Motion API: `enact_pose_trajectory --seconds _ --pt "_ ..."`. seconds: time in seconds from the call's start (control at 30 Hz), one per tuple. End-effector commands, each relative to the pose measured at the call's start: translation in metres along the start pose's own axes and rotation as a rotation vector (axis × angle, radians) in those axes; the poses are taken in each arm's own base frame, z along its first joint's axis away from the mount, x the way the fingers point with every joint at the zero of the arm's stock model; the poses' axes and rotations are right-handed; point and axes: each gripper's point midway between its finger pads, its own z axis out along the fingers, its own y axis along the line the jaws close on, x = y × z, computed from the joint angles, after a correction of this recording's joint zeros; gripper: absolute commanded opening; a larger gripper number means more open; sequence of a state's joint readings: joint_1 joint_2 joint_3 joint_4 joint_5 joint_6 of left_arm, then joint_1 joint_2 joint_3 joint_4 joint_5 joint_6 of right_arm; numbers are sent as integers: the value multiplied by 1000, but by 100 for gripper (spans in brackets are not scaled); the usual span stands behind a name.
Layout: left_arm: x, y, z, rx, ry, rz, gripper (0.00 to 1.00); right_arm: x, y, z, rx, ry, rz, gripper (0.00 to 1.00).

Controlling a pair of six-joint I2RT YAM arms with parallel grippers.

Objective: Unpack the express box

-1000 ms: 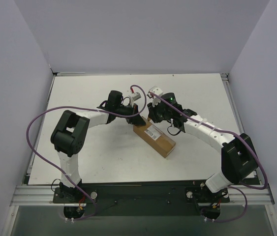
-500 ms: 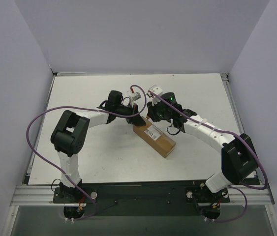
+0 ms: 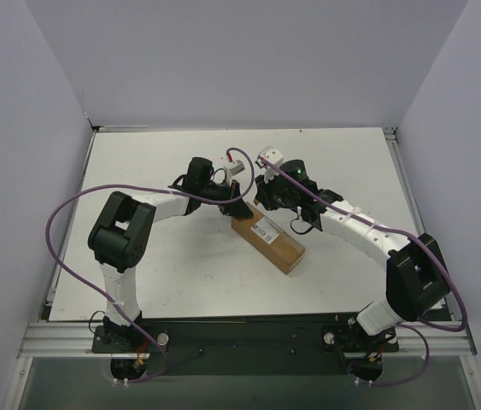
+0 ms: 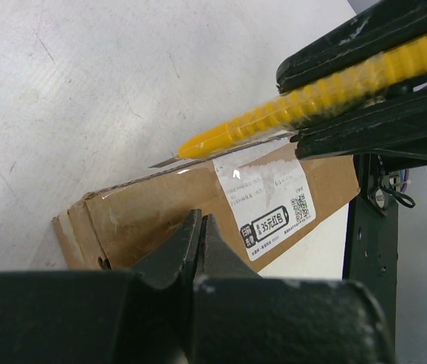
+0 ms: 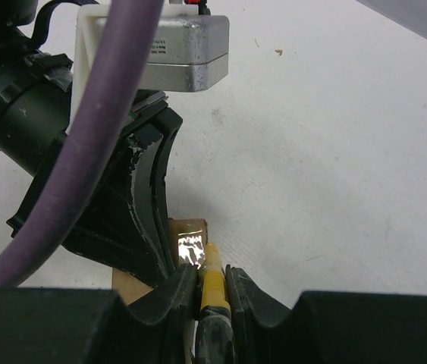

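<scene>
left end effector (image 4: 200,224) closed | right end effector (image 5: 211,277) clamps knife (image 4: 327,92) | express box (image 4: 149,212) label (image 4: 262,199): QR code (image 4: 299,206)

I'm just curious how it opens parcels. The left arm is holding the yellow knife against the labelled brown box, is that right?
Not quite. The right gripper holds the yellow knife against the labelled brown box. The right wrist view shows the knife clamped between that gripper's own fingers. The left gripper is shut and holds nothing.
</scene>
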State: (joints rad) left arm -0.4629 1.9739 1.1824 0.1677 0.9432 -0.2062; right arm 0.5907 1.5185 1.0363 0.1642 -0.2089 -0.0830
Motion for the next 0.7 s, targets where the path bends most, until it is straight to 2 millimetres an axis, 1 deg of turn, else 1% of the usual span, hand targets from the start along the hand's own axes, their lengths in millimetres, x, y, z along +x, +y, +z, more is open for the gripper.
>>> enact_pose_trajectory --seconds 0.0,0.27,0.67 --pt "11 12 3 -29 26 -25 0 -35 0 -12 6 -95 -19 0" --pt "11 12 3 -31 26 -23 0 -20 3 -5 -7 -41 -15 0" --pt "12 12 3 -31 29 -25 0 -12 4 -3 -18 -14 -7 0"
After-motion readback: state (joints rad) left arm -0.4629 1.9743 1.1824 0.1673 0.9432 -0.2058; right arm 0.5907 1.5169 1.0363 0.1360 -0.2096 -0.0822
